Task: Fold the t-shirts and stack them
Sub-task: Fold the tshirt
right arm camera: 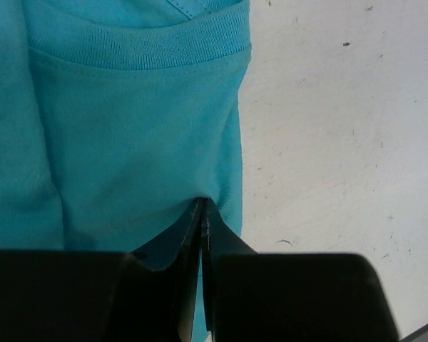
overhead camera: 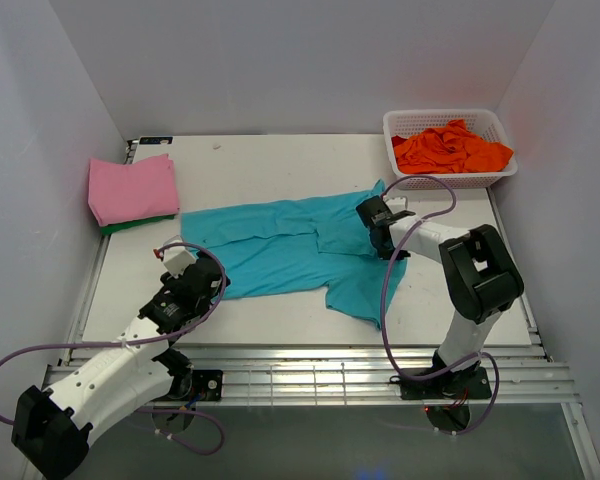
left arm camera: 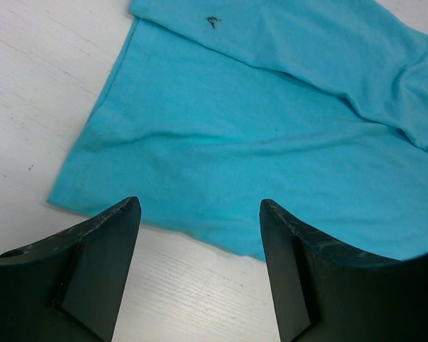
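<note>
A teal t-shirt [overhead camera: 280, 250] lies spread lengthwise across the middle of the table, partly rumpled at its right end. My right gripper [overhead camera: 372, 222] is shut on the shirt's cloth just below the ribbed collar [right arm camera: 143, 46], pinching a fold of the teal t-shirt [right arm camera: 128, 142] at the right gripper [right arm camera: 203, 203] tips. My left gripper [overhead camera: 208, 275] hovers open at the shirt's left end. In the left wrist view the left gripper [left arm camera: 200, 206] straddles the lower edge of the teal t-shirt [left arm camera: 257, 128], with nothing between its fingers. A folded pink t-shirt [overhead camera: 132, 188] rests on a green one [overhead camera: 140, 222] at far left.
A white lattice basket [overhead camera: 440, 114] at the back right holds crumpled orange t-shirts [overhead camera: 450, 148]. White walls enclose the table [overhead camera: 280, 160] on three sides. A slatted metal rail [overhead camera: 320, 365] runs along the near edge between the arm bases.
</note>
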`<state>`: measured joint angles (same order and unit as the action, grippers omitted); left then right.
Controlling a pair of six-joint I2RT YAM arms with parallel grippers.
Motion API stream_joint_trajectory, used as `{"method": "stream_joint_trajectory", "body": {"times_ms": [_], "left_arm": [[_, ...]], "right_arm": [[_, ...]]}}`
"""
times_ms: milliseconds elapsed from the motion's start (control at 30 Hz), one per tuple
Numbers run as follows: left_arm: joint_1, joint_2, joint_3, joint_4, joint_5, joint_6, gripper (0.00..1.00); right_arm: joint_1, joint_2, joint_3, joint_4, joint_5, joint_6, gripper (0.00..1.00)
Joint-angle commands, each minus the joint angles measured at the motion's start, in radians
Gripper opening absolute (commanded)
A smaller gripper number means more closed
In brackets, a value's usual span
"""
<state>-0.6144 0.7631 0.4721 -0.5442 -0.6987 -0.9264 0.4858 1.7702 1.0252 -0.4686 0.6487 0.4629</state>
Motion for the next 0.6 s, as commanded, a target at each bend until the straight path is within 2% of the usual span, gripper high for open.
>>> {"method": "stream_joint_trajectory", "body": {"times_ms": [0, 167, 267, 367, 567], "left_arm": [[0.005, 0.002, 0.003, -0.017, -0.030, -0.014, 0.78], [0.005, 0.019, 0.011, -0.028, -0.031, -0.020, 0.78], [0.005, 0.044, 0.028, -0.081, -0.045, -0.064, 0.78], [0.005, 0.085, 0.065, -0.161, -0.068, -0.141, 0.78], [0.004, 0.183, 0.143, -0.336, -0.133, -0.281, 0.78]], "right_arm": [[-0.026, 0.044, 0.018, -0.004, -0.041, -0.049, 0.08], [-0.030, 0.025, 0.061, -0.019, -0.018, -0.098, 0.09], [-0.016, -0.070, 0.067, -0.048, -0.014, -0.112, 0.22], [0.039, -0.205, 0.065, -0.085, -0.006, -0.118, 0.29], [0.200, -0.400, 0.033, -0.176, -0.053, -0.044, 0.33]]}}
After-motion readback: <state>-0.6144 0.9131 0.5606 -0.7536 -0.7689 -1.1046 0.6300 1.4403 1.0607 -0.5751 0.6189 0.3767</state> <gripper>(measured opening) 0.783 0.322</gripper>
